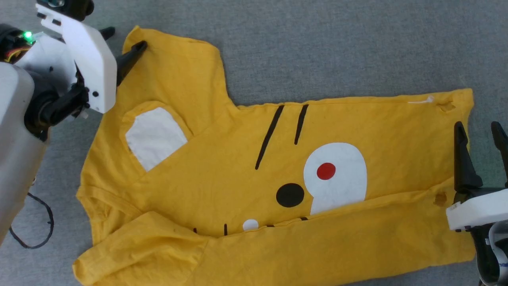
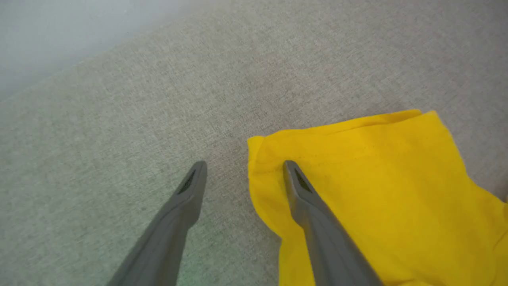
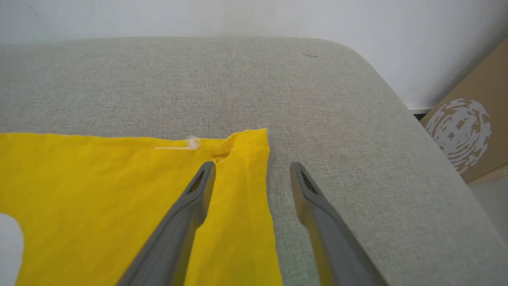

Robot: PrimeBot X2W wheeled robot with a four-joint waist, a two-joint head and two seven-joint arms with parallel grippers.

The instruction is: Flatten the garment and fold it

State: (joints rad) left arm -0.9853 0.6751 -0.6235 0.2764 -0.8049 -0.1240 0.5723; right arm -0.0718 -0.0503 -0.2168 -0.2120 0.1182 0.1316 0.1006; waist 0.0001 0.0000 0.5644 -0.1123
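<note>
Head view: left fingers (image 1: 133,55), right fingers (image 1: 462,159) apart astride garment (image 1: 222,167) edges, grey surface (image 1: 317,47) beyond.

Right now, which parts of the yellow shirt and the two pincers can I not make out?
- Head view: garment print's lower half, hidden under the folded-over flap.
- Head view: garment's near edge, cut by the frame bottom.
- Head view: left pincer base, behind its white housing.
- Wrist views: whether fingertips touch cloth.

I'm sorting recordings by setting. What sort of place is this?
Probably an indoor workroom or lab: a grey fabric-covered surface with a rounded corner, a plain white wall behind it, a cardboard box beside it.
</note>
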